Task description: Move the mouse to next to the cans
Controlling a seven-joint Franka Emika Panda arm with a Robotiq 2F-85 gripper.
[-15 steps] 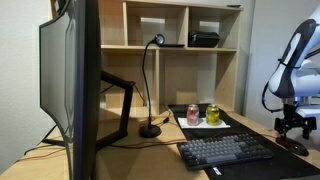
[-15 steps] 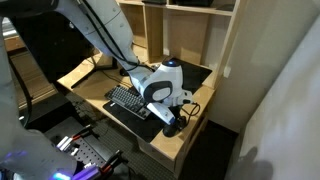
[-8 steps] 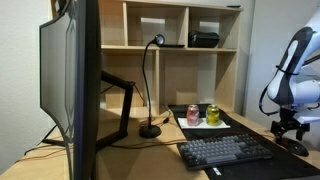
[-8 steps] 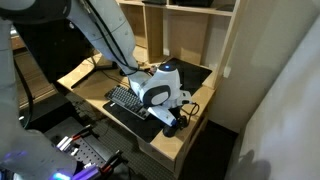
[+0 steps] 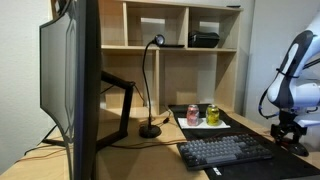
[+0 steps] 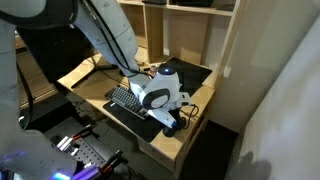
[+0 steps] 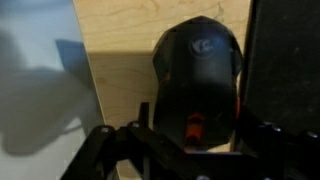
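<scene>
Part of mouse (image 7: 197, 62) behind gripper (image 7: 191, 150)

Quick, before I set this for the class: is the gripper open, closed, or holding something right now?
Gripper: open, its fingers on either side of the mouse.

The arm (image 5: 297, 58) is reaching steeply downward; the gripper (image 5: 291, 130) is pointing down, holding its jaws apart.
</scene>
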